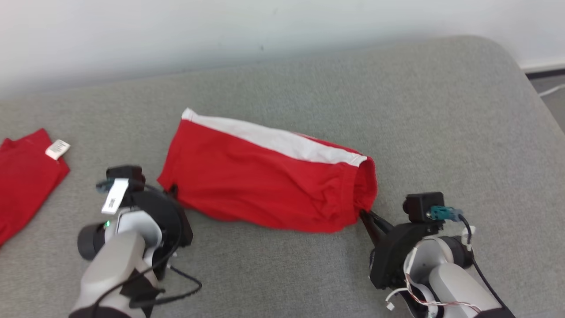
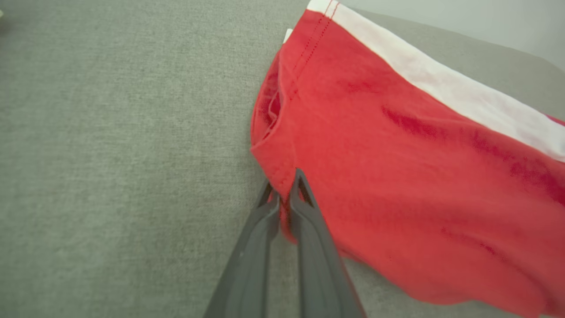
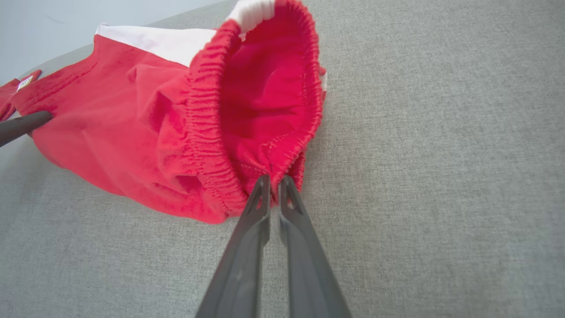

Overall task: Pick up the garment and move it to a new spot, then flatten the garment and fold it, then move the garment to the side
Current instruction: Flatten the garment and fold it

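Two pairs of fingers are each pinched shut on an end of the shorts (image 1: 265, 190). The left fingers (image 2: 292, 207) clamp the stitched hem at a near corner of the leg end, with a fold of red cloth squeezed between them. The right fingers (image 3: 264, 207) nip the gathered elastic waistband at its lowest point, where it meets the grey couch (image 1: 282, 274).

Between the two grips the shorts lie across the middle of the couch, white side stripe along the far edge. The body is rumpled and puffed up instead of flat, and the waistband gapes open towards the right wrist camera.

My guess is that the shorts are light, limp knit cloth: nothing to break, but nothing that keeps a shape either. Lifted by two points, the middle would likely sag and the layers bunch. The hem and the elastic look like the best holds, being doubled and thicker, so thin fingers are less apt to slide off. The waistband will probably stretch before it pulls taut, and a pinch on one layer alone could let the layer under it trail.

Well off to the left lies a second red garment (image 1: 22, 185) with a white tag (image 1: 57, 149), apart from the work.
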### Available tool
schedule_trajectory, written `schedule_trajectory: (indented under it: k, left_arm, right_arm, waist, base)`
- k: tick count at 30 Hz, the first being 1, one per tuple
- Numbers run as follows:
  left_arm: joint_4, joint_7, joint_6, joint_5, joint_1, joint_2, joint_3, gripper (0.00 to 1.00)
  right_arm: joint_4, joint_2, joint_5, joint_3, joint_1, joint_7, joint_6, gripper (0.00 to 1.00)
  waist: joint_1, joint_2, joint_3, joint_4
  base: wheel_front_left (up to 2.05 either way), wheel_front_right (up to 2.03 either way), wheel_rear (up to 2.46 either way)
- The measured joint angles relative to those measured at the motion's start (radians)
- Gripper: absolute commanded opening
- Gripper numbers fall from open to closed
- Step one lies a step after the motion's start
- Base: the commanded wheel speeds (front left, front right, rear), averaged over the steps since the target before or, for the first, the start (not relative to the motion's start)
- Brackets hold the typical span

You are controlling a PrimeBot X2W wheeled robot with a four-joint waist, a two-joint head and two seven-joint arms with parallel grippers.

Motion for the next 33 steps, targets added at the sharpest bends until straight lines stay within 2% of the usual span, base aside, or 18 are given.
schedule_trajectory:
  k: [7,13,26,33]
  left_arm:
    - [-0.018,-0.042,-0.023,-0.031,0.112,-0.004,-0.001,0.00]
    - [-0.054,-0.070,-0.025,-0.045,0.201,-0.007,-0.022,0.00]
    - [-0.256,-0.095,-0.030,-0.153,0.386,0.000,-0.113,0.00]
    - [-0.338,-0.095,-0.004,-0.165,0.458,0.002,-0.120,0.00]
  right_arm:
    - [-0.021,-0.042,0.025,-0.013,0.079,0.044,0.009,0.00]
    - [-0.073,-0.076,0.041,-0.015,0.154,0.079,0.015,0.00]
    - [-0.157,-0.091,0.041,-0.031,0.198,0.135,-0.011,0.00]
    - [-0.201,-0.115,0.041,-0.050,0.224,0.161,-0.021,0.00]
  waist:
    - [-0.0001,0.0000,-0.072,0.031]
    - [-0.0001,-0.0001,-0.124,0.076]
    - [-0.0002,-0.0001,-0.185,0.173]
    - [0.0000,0.0000,-0.194,0.206]
  base:
    - [0.00,0.00,0.00]
    - [0.00,0.00,0.00]
    - [0.00,0.00,0.00]
    - [0.00,0.00,0.00]
